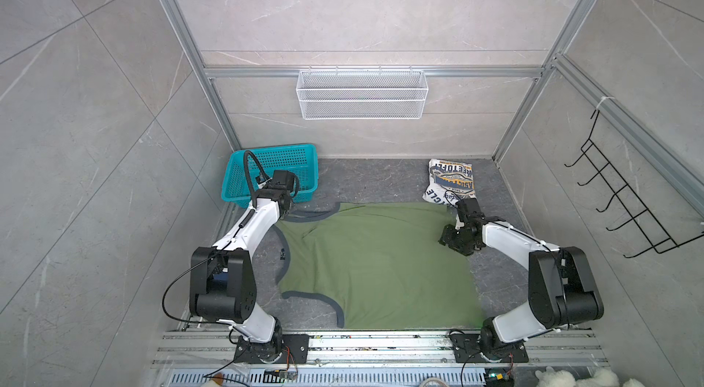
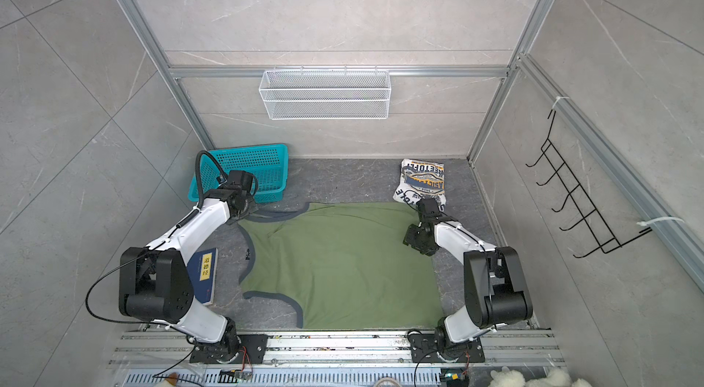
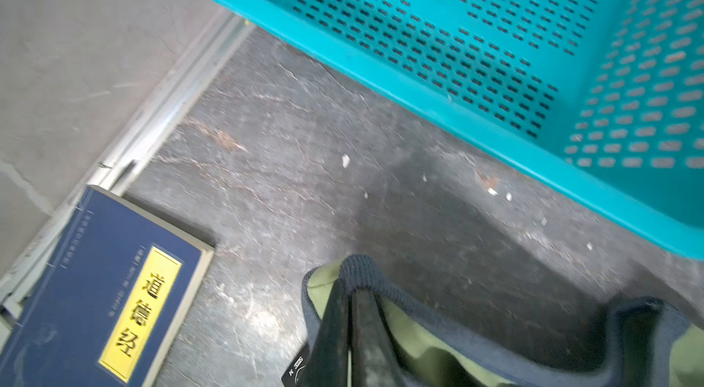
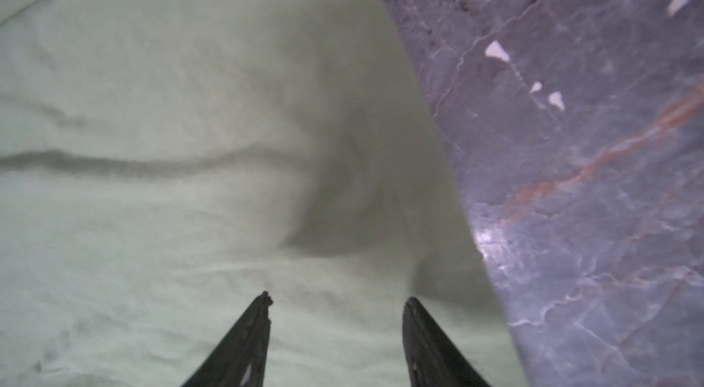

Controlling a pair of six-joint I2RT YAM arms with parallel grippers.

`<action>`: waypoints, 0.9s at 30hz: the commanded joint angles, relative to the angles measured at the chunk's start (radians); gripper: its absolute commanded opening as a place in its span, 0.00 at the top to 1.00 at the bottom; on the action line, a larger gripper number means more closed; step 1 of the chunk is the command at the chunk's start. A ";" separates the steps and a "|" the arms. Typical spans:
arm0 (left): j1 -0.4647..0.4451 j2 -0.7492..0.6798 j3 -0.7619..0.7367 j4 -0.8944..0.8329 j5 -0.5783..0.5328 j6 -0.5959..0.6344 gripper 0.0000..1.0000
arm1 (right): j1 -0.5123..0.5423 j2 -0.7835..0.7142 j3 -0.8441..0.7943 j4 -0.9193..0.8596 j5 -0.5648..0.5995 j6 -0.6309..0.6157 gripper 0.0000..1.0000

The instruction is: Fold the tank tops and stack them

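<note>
In both top views the olive green cloth tank top with grey trim (image 1: 377,267) lies spread over the middle of the dark marbled counter (image 1: 381,179), straps toward the left edge. The folded white printed tank top (image 1: 451,181) sits in the far right corner. The far strap ends just beside the teal perforated plastic basket (image 1: 304,172), so a lift swung that way may snag or shove it. In a top view the dark blue book (image 2: 205,274) lies at the left edge, where dragged cloth could catch it.

In the left wrist view, the left gripper (image 3: 352,290) is clamped on the grey ribbed strap (image 3: 362,271). That narrow bite may slip or merely stretch the trim.

In the right wrist view, the right gripper (image 4: 337,299) stands open over the green cloth by its edge, holding nothing. If it closes here it may pinch only one layer, and the fold would then skew.
</note>
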 commanded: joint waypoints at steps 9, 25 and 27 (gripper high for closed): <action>-0.050 -0.073 0.046 -0.093 0.009 0.029 0.46 | -0.001 -0.035 0.017 -0.026 -0.029 -0.038 0.42; -0.388 -0.027 -0.259 0.174 0.367 -0.060 0.42 | 0.063 0.080 0.097 -0.009 -0.078 -0.041 0.43; -0.387 -0.024 -0.288 0.180 0.367 -0.063 0.40 | 0.064 0.102 0.099 -0.018 -0.055 -0.039 0.43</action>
